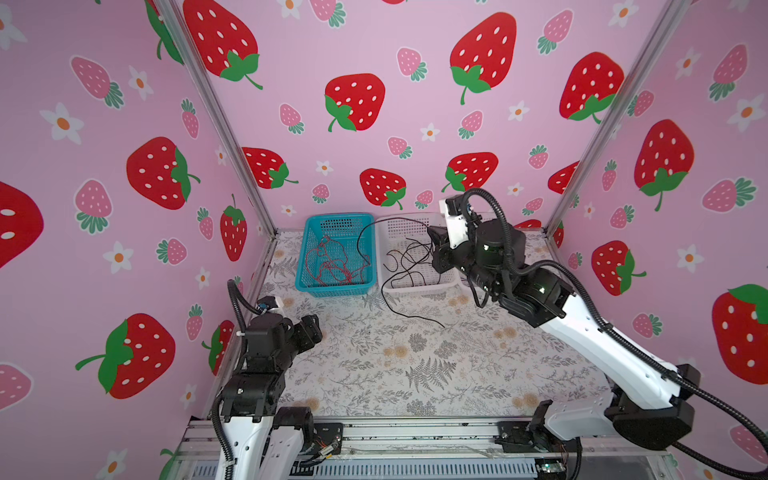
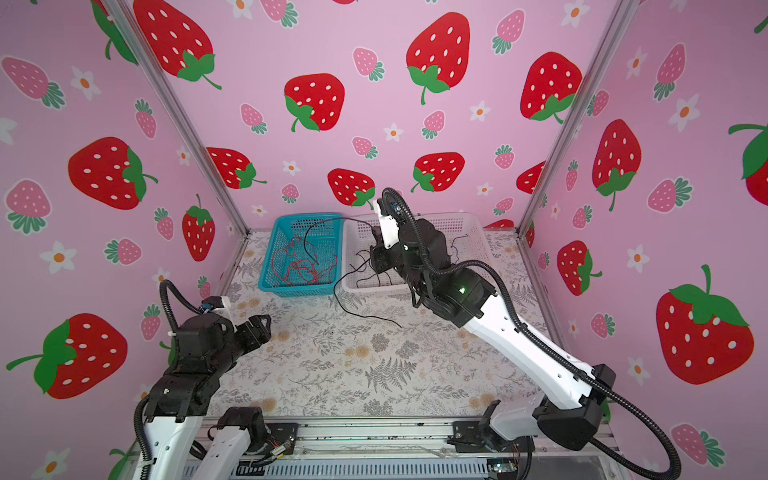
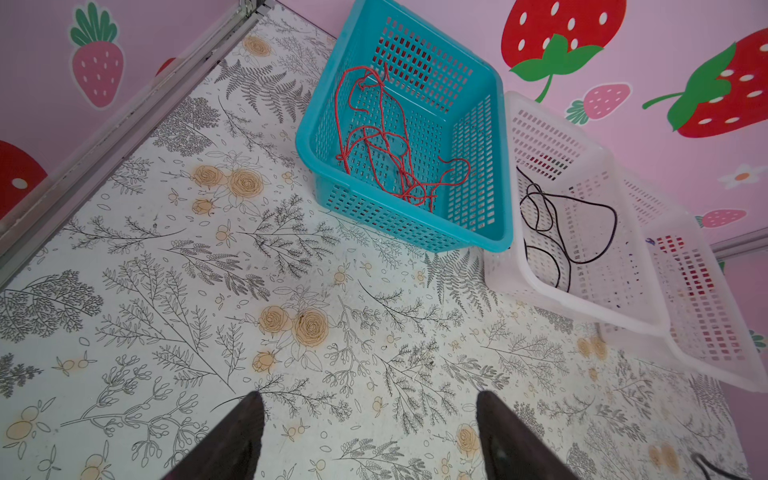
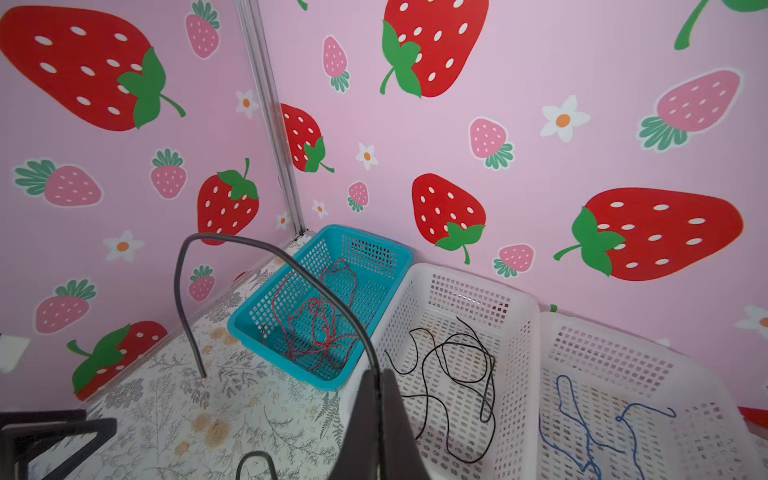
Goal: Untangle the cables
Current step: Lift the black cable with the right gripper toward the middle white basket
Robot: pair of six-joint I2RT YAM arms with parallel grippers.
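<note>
My right hand (image 4: pixel 376 380) pinches the thin black cable (image 4: pixel 216 236) arching away from it; my left hand (image 3: pixel 370 399) stands spread wide.

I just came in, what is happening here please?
The right gripper is shut on a black cable, lifted near the white basket where more black cable lies. The red cable sits in the blue basket, the blue cable in a second white basket. The left gripper hangs open above the table.

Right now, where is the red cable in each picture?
A top view: red cable inside the blue basket, at the table's back.
A top view: same basket.
Left wrist: in that basket.
Right wrist: in it, beside the white basket.
Shared landmark: the blue basket.
</note>
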